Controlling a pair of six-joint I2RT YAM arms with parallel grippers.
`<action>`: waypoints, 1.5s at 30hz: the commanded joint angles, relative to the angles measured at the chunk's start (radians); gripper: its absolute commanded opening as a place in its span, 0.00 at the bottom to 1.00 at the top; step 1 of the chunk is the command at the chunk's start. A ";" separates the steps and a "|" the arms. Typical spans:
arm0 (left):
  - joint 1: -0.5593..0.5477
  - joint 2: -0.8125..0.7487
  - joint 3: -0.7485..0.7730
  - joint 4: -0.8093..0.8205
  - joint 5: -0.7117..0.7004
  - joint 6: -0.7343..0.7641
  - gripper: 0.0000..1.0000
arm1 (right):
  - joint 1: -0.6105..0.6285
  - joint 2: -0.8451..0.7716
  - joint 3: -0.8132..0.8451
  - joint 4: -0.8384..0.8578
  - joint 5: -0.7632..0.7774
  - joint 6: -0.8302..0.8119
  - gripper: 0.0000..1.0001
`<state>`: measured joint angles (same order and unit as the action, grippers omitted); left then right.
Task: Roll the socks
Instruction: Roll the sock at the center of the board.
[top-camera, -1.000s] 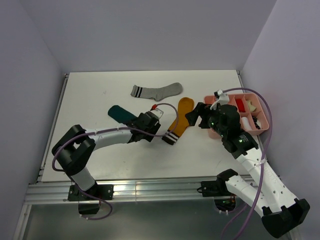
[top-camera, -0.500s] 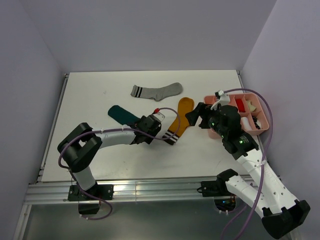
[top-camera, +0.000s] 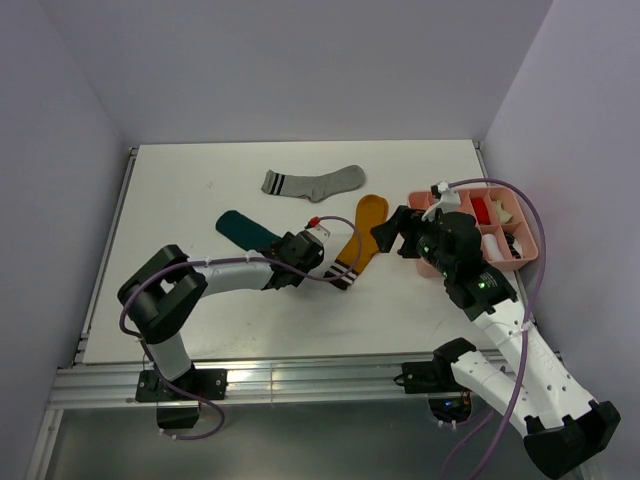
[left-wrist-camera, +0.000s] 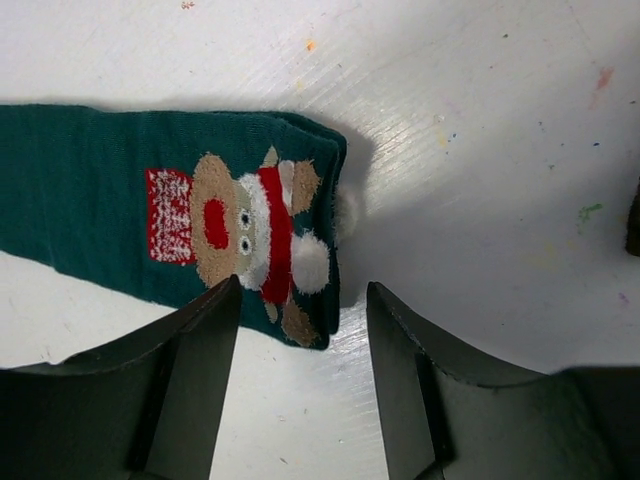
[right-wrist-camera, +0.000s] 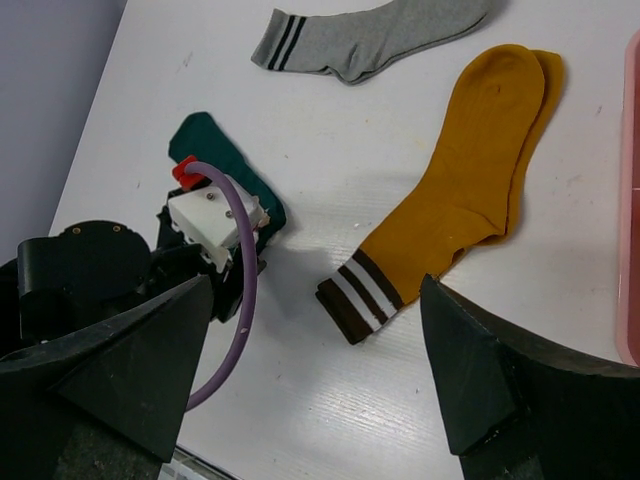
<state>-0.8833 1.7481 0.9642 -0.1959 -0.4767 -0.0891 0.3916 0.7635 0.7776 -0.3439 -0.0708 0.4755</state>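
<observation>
Near the middle of the desk (top-camera: 200, 180), the left gripper (top-camera: 298, 252) has settled a little lower and nearer over the right-hand end of the dark teal sock (top-camera: 240, 227), its elbow drawn in behind it compared with a second ago. From its wrist camera the left gripper (left-wrist-camera: 300, 298) shows its jaws apart but narrower than they can stand. They straddle the end of the teal sock (left-wrist-camera: 100, 200) that bears the bear print, and they grip nothing yet, as the fabric lies flat on the desk. The narrowing and the small descent suggest that the pinch starting the first roll is about to happen, though no fold or curl shows. To the right, the right gripper (top-camera: 390, 228) hangs where it was, with jaws spread wide and empty, looking down over the scene. The mustard-orange sock (top-camera: 362, 235) lies flat just right of the left gripper, its striped cuff nearest, and the grey sock (top-camera: 315, 182) lies flat further back, both unmoved. At the right edge sits the pink tray (top-camera: 530, 245), which holds small rolled bundles. None of the three socks is rolled yet, so the task is barely begun.
</observation>
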 joint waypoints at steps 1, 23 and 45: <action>-0.006 0.034 -0.007 -0.033 -0.017 0.022 0.59 | -0.005 -0.016 -0.006 0.049 0.006 0.006 0.91; -0.005 0.093 -0.004 -0.053 0.046 0.012 0.25 | -0.005 -0.056 -0.040 0.075 0.003 0.028 0.90; 0.013 0.021 0.130 -0.145 0.395 -0.173 0.00 | -0.007 -0.013 -0.047 0.106 0.022 0.077 1.00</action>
<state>-0.8799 1.7962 1.0756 -0.3054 -0.2199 -0.1867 0.3920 0.7429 0.7433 -0.2951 -0.0681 0.5262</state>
